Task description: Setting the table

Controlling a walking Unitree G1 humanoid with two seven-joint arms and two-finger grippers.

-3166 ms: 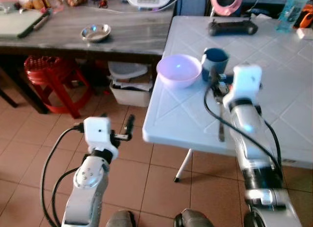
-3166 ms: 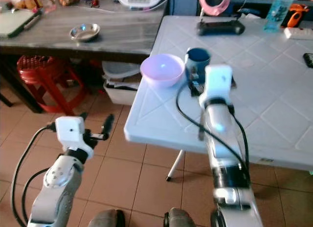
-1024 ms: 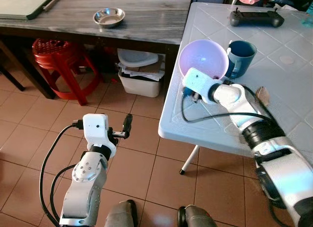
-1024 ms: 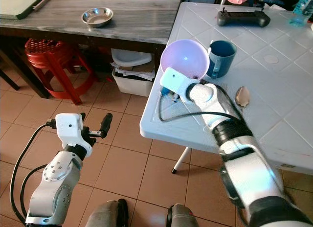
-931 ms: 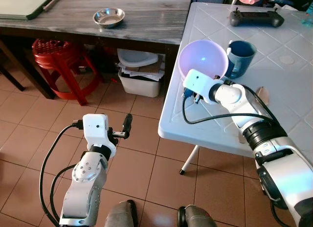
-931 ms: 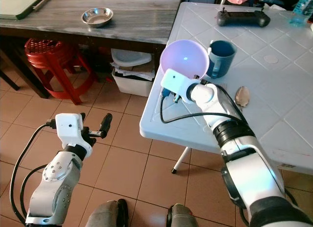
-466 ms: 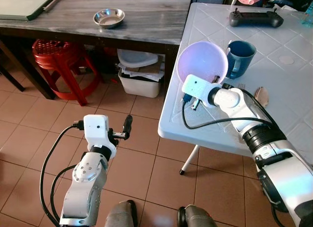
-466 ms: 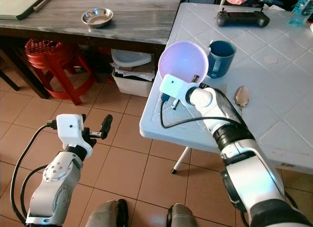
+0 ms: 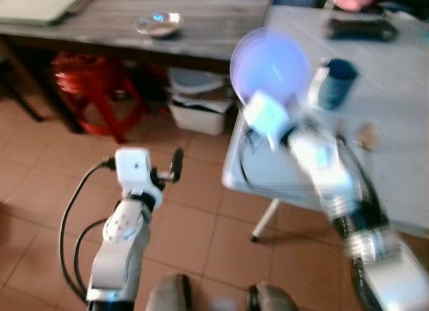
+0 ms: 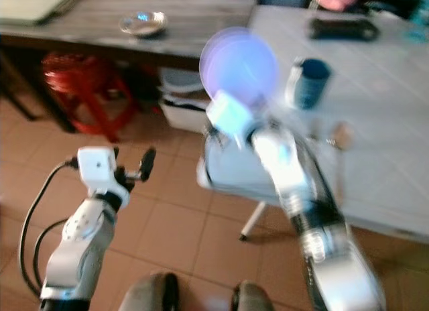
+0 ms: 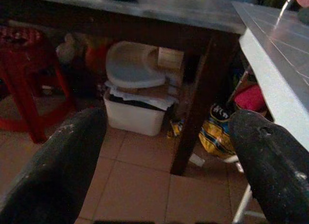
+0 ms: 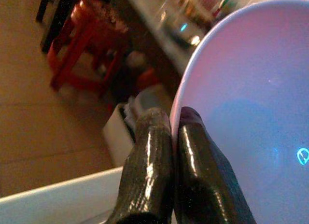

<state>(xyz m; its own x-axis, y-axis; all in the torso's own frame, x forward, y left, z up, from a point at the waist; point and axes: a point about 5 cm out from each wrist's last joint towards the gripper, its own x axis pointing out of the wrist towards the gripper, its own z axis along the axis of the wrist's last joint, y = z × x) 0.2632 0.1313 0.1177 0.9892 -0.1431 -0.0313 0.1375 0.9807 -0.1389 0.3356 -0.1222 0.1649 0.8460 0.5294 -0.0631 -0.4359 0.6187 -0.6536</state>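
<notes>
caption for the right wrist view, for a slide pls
Right gripper pinching the rim of the purple bowl, red stool on the floor behind.

both eye views are smeared by motion, worst along the right arm (image 9: 322, 170), so its outline runs into the white bench (image 9: 395, 123) under it. the lilac bowl (image 9: 269, 64) shows as a doubled, ghosted disc and its rim cannot be traced. the blue mug (image 9: 334, 83) is soft-edged, and the small brownish thing (image 9: 367, 131) beside it is too blurred to name. in the right wrist view the bowl (image 12: 251, 113) runs off the picture's edge, and the right claw (image 12: 175, 125) fingertips hide the pinched stretch of rim. the left claw (image 11: 169, 132) fingers run out of frame.
</notes>
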